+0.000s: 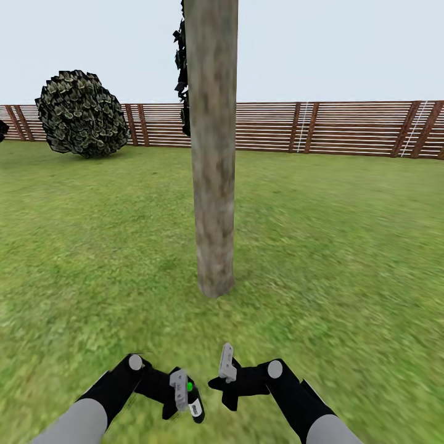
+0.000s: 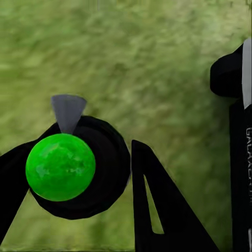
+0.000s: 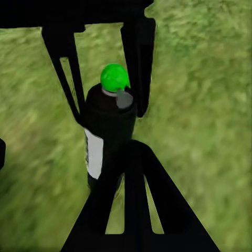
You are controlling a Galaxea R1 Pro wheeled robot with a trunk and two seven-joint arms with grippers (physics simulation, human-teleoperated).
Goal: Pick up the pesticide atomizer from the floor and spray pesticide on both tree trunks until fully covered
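Here you stand on the lawn (image 1: pixel 345 246) facing one tree trunk (image 1: pixel 213 154), which rises straight ahead in the middle distance, with the slatted fence (image 1: pixel 345 126) far behind it and a dark round bush (image 1: pixel 80 114) far to the left.

Your left gripper (image 1: pixel 185 394) is low and near, closed around the pesticide atomizer (image 1: pixel 188 394), a small dark bottle with a white label. The left wrist view looks down on its cap, which reads bright green here (image 2: pixel 60 167), with a grey nozzle (image 2: pixel 68 111) beside it. In the right wrist view the bottle (image 3: pixel 107 131) sits between the left gripper's dark fingers (image 3: pixel 139 58).

Your right gripper (image 1: pixel 227 370) hangs just to the right of it, holding nothing; how far its jaws are parted I cannot tell.

The pickup looks done, and the spraying step is in hand. The bottle's long axis seems tilted, cap end uppermost, and the nozzle's exact heading relative to the trunk is hard to judge. Next, you would likely need to raise the bottle, aim the nozzle at the bark, and close in.
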